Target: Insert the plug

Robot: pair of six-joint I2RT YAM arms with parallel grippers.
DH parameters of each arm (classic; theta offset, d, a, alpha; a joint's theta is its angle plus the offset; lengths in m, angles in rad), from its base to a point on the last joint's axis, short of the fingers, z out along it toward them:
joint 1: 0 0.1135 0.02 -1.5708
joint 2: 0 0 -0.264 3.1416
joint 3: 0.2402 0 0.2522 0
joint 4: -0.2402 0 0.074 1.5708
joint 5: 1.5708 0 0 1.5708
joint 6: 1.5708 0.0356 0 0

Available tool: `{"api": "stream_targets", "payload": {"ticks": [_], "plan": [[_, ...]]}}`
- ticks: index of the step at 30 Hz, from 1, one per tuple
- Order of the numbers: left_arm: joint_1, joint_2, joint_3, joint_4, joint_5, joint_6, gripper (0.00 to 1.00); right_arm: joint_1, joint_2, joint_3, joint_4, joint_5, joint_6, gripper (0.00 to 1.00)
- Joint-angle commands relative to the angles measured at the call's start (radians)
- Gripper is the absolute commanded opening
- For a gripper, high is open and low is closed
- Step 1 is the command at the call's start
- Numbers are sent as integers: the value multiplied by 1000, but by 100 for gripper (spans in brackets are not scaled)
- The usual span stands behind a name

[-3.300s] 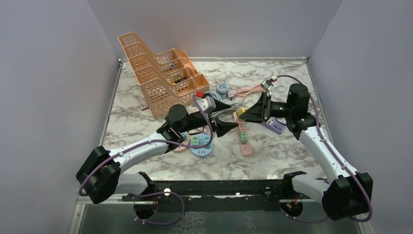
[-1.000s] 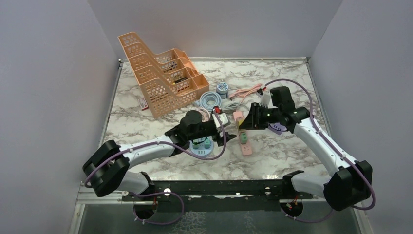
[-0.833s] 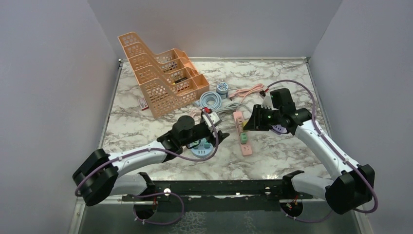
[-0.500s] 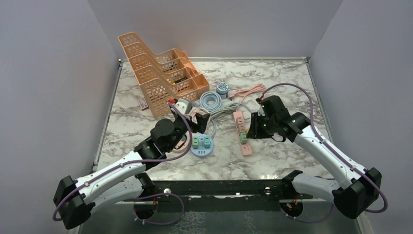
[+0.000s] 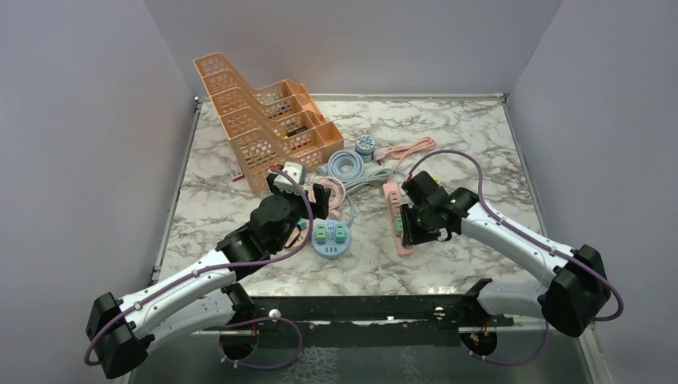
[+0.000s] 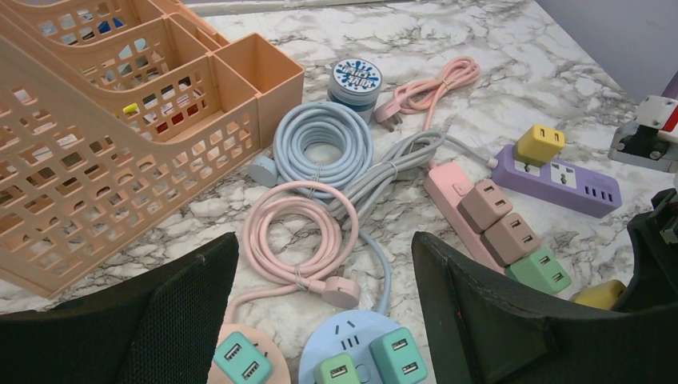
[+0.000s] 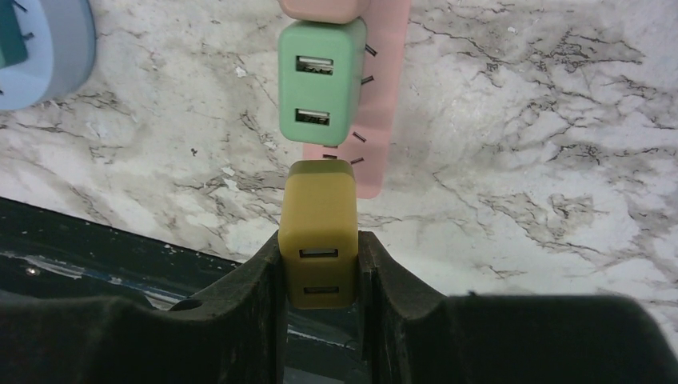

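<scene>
Right claw (image 7: pixel 320 276) clenched on mustard plug (image 7: pixel 317 212), pink strip (image 7: pixel 385 120) just ahead of its tips; square prongs to the slots, press straight; left claw (image 6: pixel 324 268) released.

Left arm (image 5: pixel 200 272) reaching forward, left gripper (image 6: pixel 324 288) jaws spread wide; right arm (image 5: pixel 512 236) folded inward, right gripper (image 7: pixel 320 260) jaws clamped

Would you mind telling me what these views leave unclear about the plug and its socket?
- Right wrist: the yellow plug hides its own prongs, so contact with the pink strip is unclear.
- Top: the right fingers cover the plug and the strip's near end.
- Left wrist: the right arm hides most of the plug.
</scene>
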Motion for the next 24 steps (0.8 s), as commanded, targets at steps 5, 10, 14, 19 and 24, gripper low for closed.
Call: {"api": "stream_targets", "payload": {"ticks": [5,10,14,19,24], "plan": [[3,-13,-7,-1,-41,-15,82,10,32,-26,51,29,11,1],[3,-21,-7,3,-44,-11,82,10,38,-57,105,-1,36,1],[2,-21,-7,3,-46,-9,82,10,43,-60,108,24,54,1],[2,-23,-8,9,-47,-11,82,10,39,-68,130,44,68,1],[2,-25,-7,6,-46,-10,82,10,32,-68,124,65,81,1]]}}
